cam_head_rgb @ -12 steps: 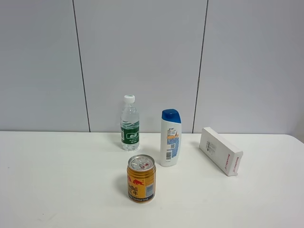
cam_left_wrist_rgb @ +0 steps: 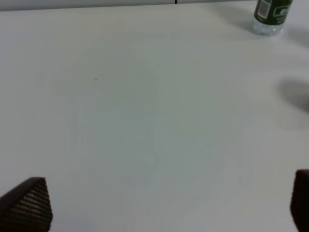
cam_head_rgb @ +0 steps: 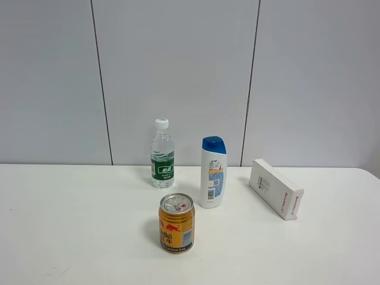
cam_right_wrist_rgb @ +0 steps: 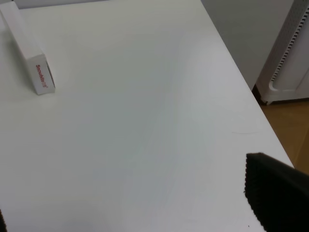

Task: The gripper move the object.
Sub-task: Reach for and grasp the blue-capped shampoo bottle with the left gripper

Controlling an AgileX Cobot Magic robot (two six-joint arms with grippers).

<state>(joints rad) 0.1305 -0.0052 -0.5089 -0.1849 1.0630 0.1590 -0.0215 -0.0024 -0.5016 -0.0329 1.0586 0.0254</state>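
Observation:
The white shampoo bottle [cam_head_rgb: 213, 172] with a blue cap and blue-orange label stands upright on the white table [cam_head_rgb: 71, 225], right of centre near the back. Neither gripper shows in the exterior high view. In the left wrist view my left gripper [cam_left_wrist_rgb: 164, 205] is open, its two black fingertips [cam_left_wrist_rgb: 29, 205] wide apart over bare table; the shampoo bottle is out of that view. In the right wrist view my right gripper [cam_right_wrist_rgb: 140, 208] is open over bare table near the table's right edge, with one black finger [cam_right_wrist_rgb: 273, 193] showing.
A clear water bottle [cam_head_rgb: 162, 154] with a green label stands left of the shampoo bottle; its base shows in the left wrist view [cam_left_wrist_rgb: 269, 14]. A gold drink can [cam_head_rgb: 176, 224] stands in front. A white box [cam_head_rgb: 275, 188] lies to the right, also in the right wrist view [cam_right_wrist_rgb: 29, 48].

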